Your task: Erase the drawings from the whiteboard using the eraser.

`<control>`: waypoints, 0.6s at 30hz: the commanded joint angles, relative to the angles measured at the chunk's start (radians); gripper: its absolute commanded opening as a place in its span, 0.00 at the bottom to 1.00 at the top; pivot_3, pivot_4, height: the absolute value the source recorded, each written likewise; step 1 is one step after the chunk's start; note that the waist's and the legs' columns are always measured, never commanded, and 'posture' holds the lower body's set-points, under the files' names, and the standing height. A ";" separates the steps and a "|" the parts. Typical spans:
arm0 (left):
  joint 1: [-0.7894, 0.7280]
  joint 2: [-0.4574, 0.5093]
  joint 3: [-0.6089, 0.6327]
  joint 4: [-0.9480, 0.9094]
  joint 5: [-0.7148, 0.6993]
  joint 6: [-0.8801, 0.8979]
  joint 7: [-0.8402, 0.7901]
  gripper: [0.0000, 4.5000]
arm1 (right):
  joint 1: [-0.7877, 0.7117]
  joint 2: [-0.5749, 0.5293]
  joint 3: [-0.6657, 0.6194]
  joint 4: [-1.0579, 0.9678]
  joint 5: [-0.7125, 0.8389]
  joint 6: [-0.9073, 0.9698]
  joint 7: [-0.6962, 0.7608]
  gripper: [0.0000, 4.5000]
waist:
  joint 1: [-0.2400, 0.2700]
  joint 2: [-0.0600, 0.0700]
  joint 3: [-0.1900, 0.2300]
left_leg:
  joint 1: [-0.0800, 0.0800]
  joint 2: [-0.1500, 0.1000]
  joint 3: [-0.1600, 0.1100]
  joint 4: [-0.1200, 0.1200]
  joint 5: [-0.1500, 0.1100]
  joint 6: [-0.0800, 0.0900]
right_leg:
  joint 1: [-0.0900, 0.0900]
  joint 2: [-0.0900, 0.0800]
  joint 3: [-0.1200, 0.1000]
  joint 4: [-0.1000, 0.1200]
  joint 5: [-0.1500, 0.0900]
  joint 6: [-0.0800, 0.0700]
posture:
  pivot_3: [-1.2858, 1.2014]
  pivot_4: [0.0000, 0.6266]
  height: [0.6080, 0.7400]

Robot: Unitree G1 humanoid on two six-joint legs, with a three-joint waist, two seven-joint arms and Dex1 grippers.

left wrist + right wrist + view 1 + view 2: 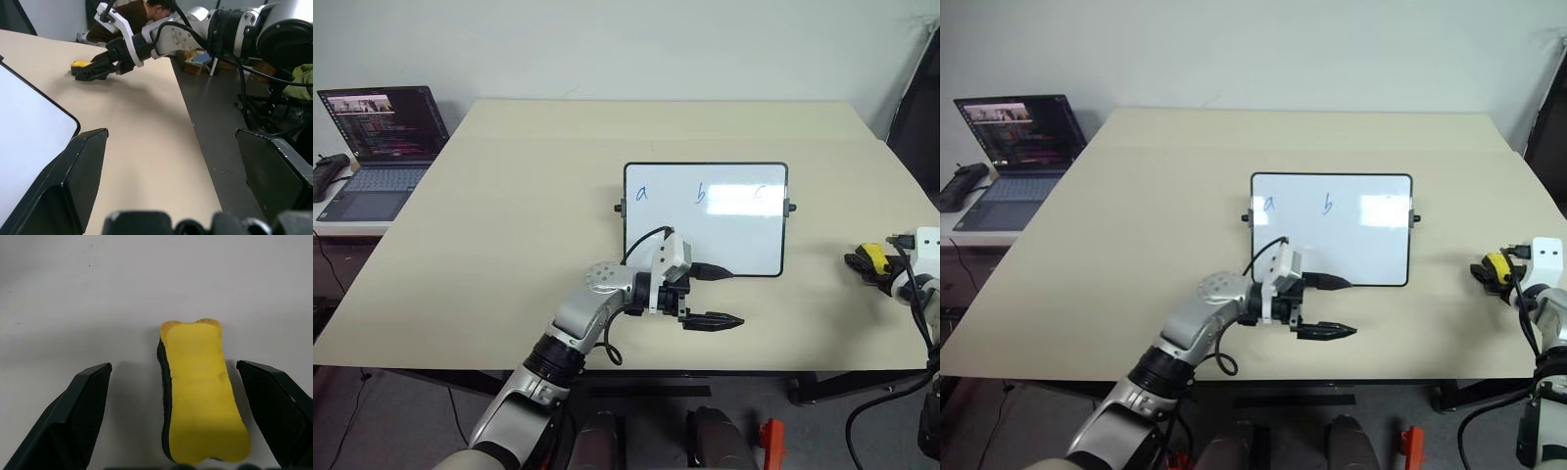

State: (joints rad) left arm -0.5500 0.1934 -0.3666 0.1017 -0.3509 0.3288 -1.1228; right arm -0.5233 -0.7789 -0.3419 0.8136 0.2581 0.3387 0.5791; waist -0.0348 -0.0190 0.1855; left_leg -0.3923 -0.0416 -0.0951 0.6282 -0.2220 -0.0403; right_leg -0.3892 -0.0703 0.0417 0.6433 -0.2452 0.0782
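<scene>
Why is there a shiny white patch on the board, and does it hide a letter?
In the left eye view, glare on the whiteboard washes over the drawings, nearly hiding the "c"; in the right eye view the glare sits right of the "b".

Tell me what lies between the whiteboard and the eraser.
Nothing: bare tabletop separates the whiteboard from the eraser, seen in the left eye view.

A: Bright, even room light from above. A glare patch sits on the whiteboard (pixel 705 217), washing out the right-hand letter of the drawings (pixel 700 195).

B: Shadows?

A: Soft ones on the table (pixel 509 245), under the left gripper (pixel 720 297) and beside the eraser (pixel 200 391). The laptop (pixel 382 137) screen glows dim. In the wrist views the near fingers (pixel 73 181) blur.
</scene>
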 commanded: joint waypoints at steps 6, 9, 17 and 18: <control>0.009 0.001 0.010 -0.071 -0.009 0.018 0.010 1.00 | -0.020 -0.039 -0.019 0.021 -0.006 -0.030 -0.012 1.00 | 0.000 0.000 0.000 | 0.000 0.000 0.000 0.000 0.000 0.000 | 0.000 0.000 0.000 0.000 0.000 0.000 | 0.52 0.24 1.00; 0.010 0.001 0.010 -0.071 -0.006 0.017 0.014 1.00 | -0.021 -0.042 -0.034 0.027 0.007 -0.036 -0.012 0.96 | 0.000 0.000 0.000 | 0.000 0.000 0.000 0.000 0.000 0.000 | 0.000 0.000 0.000 0.000 0.000 0.000 | 0.52 0.24 1.00; 0.005 0.004 0.005 -0.062 -0.006 0.011 0.010 1.00 | -0.020 -0.043 -0.063 0.028 0.028 -0.031 -0.010 0.46 | 0.000 0.000 0.000 | 0.000 0.000 0.000 0.000 0.000 0.000 | 0.000 0.000 0.000 0.000 0.000 0.000 | 0.52 0.24 1.00; 0.004 0.003 0.004 -0.060 -0.006 0.011 0.009 1.00 | -0.020 -0.043 -0.064 0.029 0.028 -0.031 -0.011 0.37 | 0.000 0.000 0.000 | 0.000 0.000 0.000 0.000 0.000 0.000 | 0.000 0.000 0.000 0.000 0.000 0.000 | 0.52 0.24 1.00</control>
State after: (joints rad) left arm -0.5407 0.1986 -0.3665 0.0781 -0.3510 0.3462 -1.1065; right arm -0.5249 -0.7949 -0.3744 0.8534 0.2686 0.3200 0.5667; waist -0.0348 -0.0190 0.1855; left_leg -0.3922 -0.0416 -0.0950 0.6283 -0.2220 -0.0403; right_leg -0.3891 -0.0703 0.0418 0.6434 -0.2452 0.0782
